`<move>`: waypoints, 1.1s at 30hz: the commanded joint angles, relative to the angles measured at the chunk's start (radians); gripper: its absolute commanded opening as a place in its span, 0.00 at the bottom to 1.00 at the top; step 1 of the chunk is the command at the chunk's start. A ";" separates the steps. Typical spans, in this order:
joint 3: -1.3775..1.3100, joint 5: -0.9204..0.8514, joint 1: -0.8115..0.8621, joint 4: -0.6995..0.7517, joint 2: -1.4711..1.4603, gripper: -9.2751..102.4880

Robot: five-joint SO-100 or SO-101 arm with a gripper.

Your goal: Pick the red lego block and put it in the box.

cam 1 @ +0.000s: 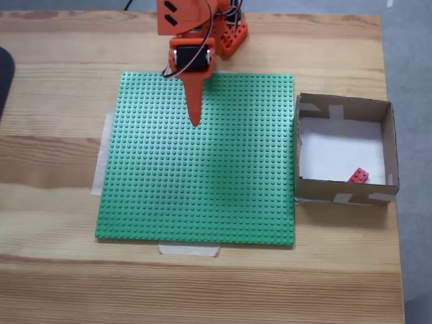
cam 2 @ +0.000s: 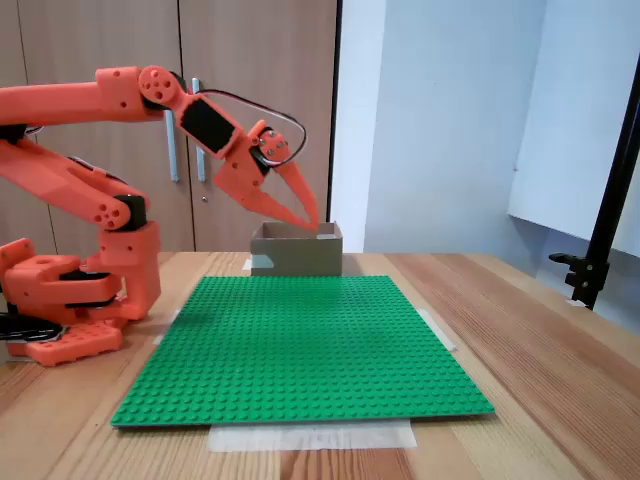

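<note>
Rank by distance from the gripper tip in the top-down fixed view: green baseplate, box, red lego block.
From the gripper:
1. Green baseplate, directly under the tip.
2. Box, right of the plate; its near wall comes first.
3. Red lego block, inside the box, at its lower right corner.

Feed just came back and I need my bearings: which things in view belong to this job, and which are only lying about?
Belong to the job:
- red lego block, already lying in the box
- box, right of the baseplate in the top-down fixed view
- hand, raised over the baseplate, holding nothing

Just there:
- green baseplate
- tape strip at the baseplate's near edge
- wooden table
</note>
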 commanded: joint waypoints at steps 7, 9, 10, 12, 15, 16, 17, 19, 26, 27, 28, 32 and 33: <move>0.241 -0.043 0.060 -0.071 0.187 0.08; 0.288 -0.048 0.064 -0.069 0.227 0.08; 0.310 -0.048 0.064 -0.069 0.247 0.08; 0.351 -0.049 0.064 -0.066 0.279 0.08; 0.400 -0.049 0.064 -0.063 0.311 0.08; 0.417 -0.052 0.066 -0.063 0.325 0.08; 0.440 -0.060 0.066 -0.064 0.344 0.08; 0.479 -0.071 0.069 -0.066 0.376 0.08; 0.558 -0.080 0.074 -0.049 0.433 0.08; 0.565 -0.077 0.075 -0.049 0.433 0.08; 0.572 -0.074 0.075 -0.048 0.433 0.08; 0.600 -0.067 0.075 -0.051 0.440 0.08; 0.606 -0.067 0.075 -0.051 0.443 0.08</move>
